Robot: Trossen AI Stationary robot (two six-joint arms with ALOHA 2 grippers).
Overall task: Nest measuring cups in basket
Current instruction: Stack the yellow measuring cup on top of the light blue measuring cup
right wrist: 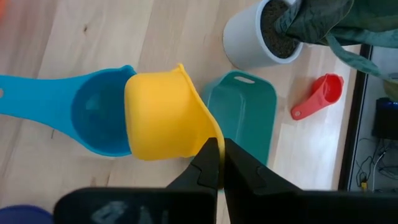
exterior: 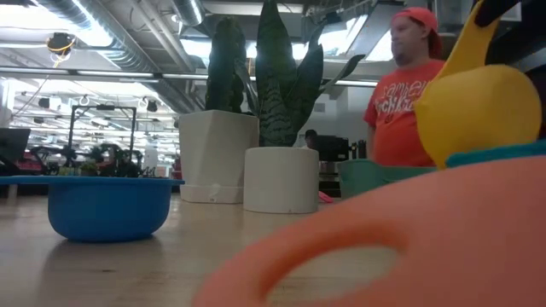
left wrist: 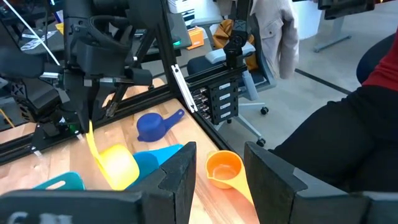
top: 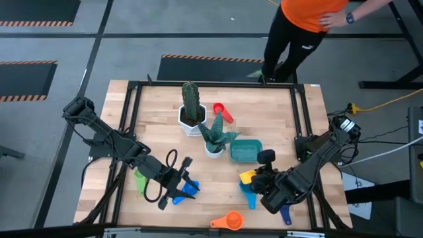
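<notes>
My right gripper (top: 256, 177) is shut on a yellow measuring cup (right wrist: 158, 115), just above a light blue cup (right wrist: 93, 118) at the table's near right. The teal basket (top: 246, 151) sits just beyond it and shows in the right wrist view (right wrist: 242, 115). My left gripper (top: 184, 182) is open and empty near the table's near middle, beside a blue cup (top: 190, 190) and a green cup (top: 140, 180). An orange cup (top: 228, 221) lies at the near edge, a dark blue cup (top: 285, 213) near the right arm, and a red cup (top: 225, 112) at the far side. My right gripper pinches the yellow cup's flat handle (right wrist: 210, 134) between its two fingers, near the handle's free end. The handle (left wrist: 92, 140) rises to the fingers and the bowl (left wrist: 118, 167) hangs below them, tilted, over the light blue cup. Whether the bowl touches that cup, I cannot tell.
A white hexagonal cactus pot (top: 192, 119) and a round white plant pot (top: 215, 147) stand in the middle, left of the basket. A black frame (top: 301, 112) runs around the tabletop. A person in an orange shirt (top: 307, 16) stands beyond the far edge.
</notes>
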